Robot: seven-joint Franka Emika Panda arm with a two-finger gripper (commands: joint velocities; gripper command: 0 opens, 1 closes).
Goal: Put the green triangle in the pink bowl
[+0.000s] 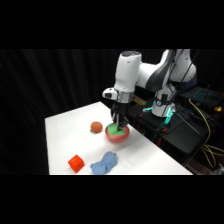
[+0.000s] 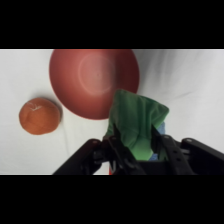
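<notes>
The gripper (image 2: 136, 150) is clamped on the green triangle (image 2: 135, 122), held just above the near rim of the pink bowl (image 2: 90, 80) ahead of the 2 fingers. It looks light, soft and creased, so gripping its middle suits
</notes>
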